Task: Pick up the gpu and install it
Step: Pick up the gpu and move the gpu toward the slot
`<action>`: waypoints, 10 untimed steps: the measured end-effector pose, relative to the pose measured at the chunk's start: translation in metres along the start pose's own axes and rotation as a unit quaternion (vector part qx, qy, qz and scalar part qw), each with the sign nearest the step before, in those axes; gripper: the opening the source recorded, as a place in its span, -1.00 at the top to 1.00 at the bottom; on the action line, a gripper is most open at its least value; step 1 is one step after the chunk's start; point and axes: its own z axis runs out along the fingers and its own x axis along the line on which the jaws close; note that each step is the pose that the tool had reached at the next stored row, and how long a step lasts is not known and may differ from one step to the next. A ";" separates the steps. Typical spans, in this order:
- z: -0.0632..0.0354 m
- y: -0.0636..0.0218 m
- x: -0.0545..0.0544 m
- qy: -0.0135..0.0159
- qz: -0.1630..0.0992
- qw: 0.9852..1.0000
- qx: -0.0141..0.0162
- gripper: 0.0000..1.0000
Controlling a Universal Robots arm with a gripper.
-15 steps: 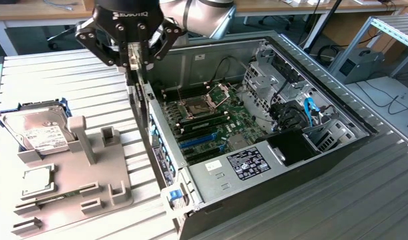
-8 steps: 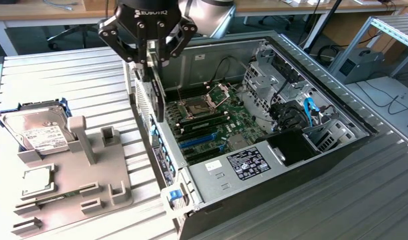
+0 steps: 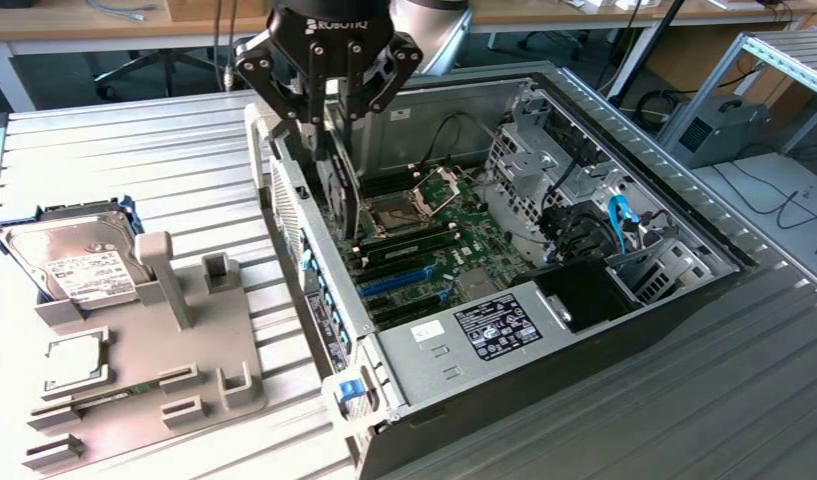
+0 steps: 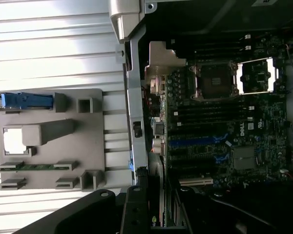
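The ribbed metal counter [image 3: 141, 150] is the largest thing, and its far edge is cut off behind the arm. On it, toward the exterior view's right, lies the open computer case [image 3: 542, 410], of black and pale sheet metal. The near corner of the case just reaches the frame's lower edge. Inside we see the green motherboard [image 3: 482, 250] with blue slots and a square shiny socket; dark cables and drive cages hide its far part.

Near the counter's edge at the exterior view's left stands a grey matte plastic holder [image 3: 181, 340] with blocky posts. A silver hard drive [image 3: 75, 260] with a white label leans in its far corner, partly hidden by a post.

The gpu [image 3: 339, 170], a thin flat black card, hangs upright just inside the case wall at the exterior view's left, with its lower end close over the motherboard. We cannot tell if it touches a slot.

The black gripper [image 3: 331, 95] has its fingers [image 4: 134, 209] closed narrow on the gpu's upper edge. In the wrist view the card between them is dark and hard to make out.
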 end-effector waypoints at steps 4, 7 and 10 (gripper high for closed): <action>0.0006 0.0006 -0.008 0.000 0.000 1.000 0.000 0.48; 0.0008 0.0009 -0.011 0.000 0.000 1.000 0.001 0.48; 0.0010 0.0011 -0.014 0.000 0.000 1.000 0.001 0.48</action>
